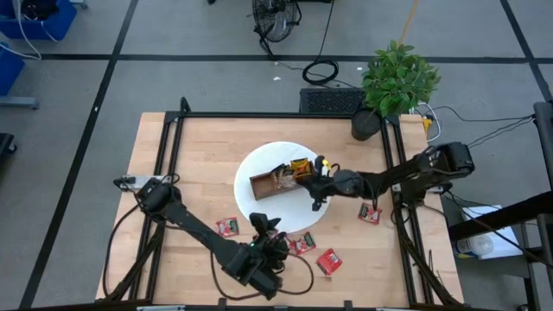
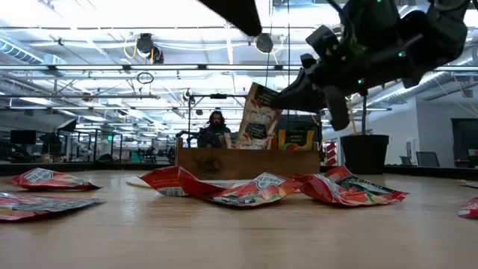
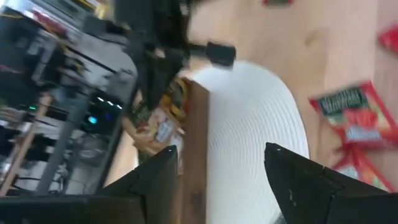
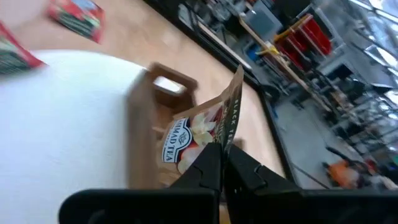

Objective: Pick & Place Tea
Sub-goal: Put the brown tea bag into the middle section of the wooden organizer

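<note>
A tan tea sachet (image 4: 193,134) stands tilted over the brown wooden tray (image 1: 270,184), with my right gripper (image 4: 222,163) shut on it. The tray sits on a round white mat (image 1: 252,206). A yellow sachet (image 2: 296,140) stands in the tray. Red tea sachets lie flat on the table: one near the left (image 1: 227,226), several near the front (image 1: 301,244) (image 1: 328,261), one at the right (image 1: 371,213). My left gripper (image 3: 221,180) hovers open over the mat's near edge (image 1: 266,223), with nothing between its fingers. My right gripper pinches the tan sachet's edge (image 4: 216,147) between its two fingers. It comes nearly level from the table's right side. The sachet stands tilted above the tray (image 2: 258,112). In the low view the tray's wall hides its lower end.
A potted plant (image 1: 366,125) stands at the table's far right corner. Black frame rails (image 1: 173,147) run along the table's left, far and right sides. A person (image 2: 215,128) sits in the room beyond the far edge.
</note>
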